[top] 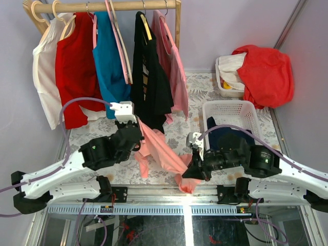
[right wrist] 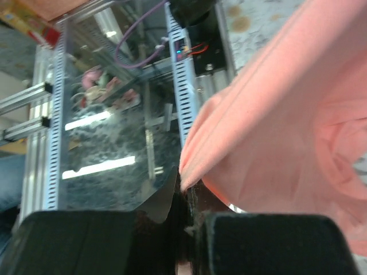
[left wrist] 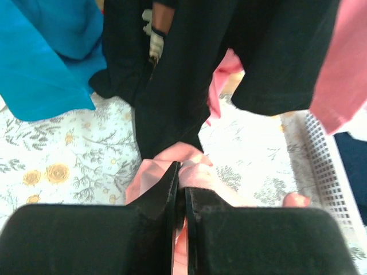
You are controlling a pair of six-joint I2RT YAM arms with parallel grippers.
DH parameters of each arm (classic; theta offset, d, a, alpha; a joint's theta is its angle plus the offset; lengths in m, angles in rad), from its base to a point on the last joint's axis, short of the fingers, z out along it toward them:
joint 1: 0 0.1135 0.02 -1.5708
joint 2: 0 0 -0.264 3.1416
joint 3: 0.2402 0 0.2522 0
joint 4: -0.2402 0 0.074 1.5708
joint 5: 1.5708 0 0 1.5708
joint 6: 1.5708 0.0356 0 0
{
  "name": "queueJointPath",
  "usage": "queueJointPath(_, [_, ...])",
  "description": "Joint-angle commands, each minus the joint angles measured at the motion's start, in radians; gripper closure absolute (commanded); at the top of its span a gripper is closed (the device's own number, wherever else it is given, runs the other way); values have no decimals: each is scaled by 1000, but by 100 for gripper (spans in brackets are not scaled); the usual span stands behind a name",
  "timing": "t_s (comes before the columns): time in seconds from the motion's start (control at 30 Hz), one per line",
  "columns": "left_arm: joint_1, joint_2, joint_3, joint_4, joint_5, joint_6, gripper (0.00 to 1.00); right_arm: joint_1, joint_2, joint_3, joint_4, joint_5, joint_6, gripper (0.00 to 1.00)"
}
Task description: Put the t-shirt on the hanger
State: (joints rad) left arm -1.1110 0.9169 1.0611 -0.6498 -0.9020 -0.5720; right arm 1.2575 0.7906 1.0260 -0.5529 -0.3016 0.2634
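Observation:
The salmon t-shirt (top: 160,149) hangs bunched and stretched between my two grippers, low over the flowered table. My left gripper (top: 138,132) is shut on its upper end; in the left wrist view the jaws (left wrist: 182,179) pinch a fold of the cloth (left wrist: 198,172). My right gripper (top: 188,173) is shut on its lower end by the table's front edge; in the right wrist view the cloth (right wrist: 275,126) runs out from the closed jaws (right wrist: 189,199). Cream wood-look hangers (top: 40,19) hang at the left end of the rail, far from both grippers.
The wooden rail (top: 128,5) holds white, red (top: 77,66), blue (top: 110,61), black (top: 151,77) and pale pink (top: 177,72) garments just behind my left gripper. A white basket (top: 231,108) holds dark cloth at right. A bright red shirt (top: 266,74) drapes a bin at the back right.

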Motion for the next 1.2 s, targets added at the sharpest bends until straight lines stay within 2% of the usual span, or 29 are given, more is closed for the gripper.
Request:
queueJointPath(0.0, [49, 11, -29, -42, -95, -89, 98, 6, -44, 14, 146, -320, 81, 100])
queueJointPath(0.03, [58, 15, -33, -37, -81, -87, 96, 6, -57, 18, 163, -326, 89, 100])
queueJointPath(0.1, [77, 20, -40, -27, -45, -78, 87, 6, -45, 71, 89, -245, 76, 100])
queueJointPath(0.23, [142, 35, -38, -33, 61, -58, 58, 6, 35, 165, -74, 17, 80, 100])
queueJointPath(0.3, [161, 37, -33, -48, 102, -64, 47, 6, 93, 185, -141, 117, 93, 100])
queueJointPath(0.47, [161, -39, -62, -48, 176, -102, 32, 6, 157, 180, -190, 242, 107, 100])
queueJointPath(0.53, [160, -77, -67, -37, 229, -103, 32, 6, 167, 190, -201, 268, 107, 100])
queueJointPath(0.67, [140, -134, -95, 76, 418, -14, 38, -2, 191, 225, -237, 329, 104, 100])
queueJointPath(0.77, [100, -188, -164, 205, 584, 65, 36, -43, 212, 248, -255, 336, 94, 100])
queueJointPath(0.93, [76, -214, -254, 333, 799, 99, 30, -167, 228, 246, -232, 228, 60, 100])
queueJointPath(1.03, [29, -181, -277, 377, 849, 97, 30, -198, 243, 249, -221, 205, 47, 100])
queueJointPath(1.17, [-48, -175, -301, 432, 800, 99, 27, -214, 259, 254, -215, 189, 40, 100])
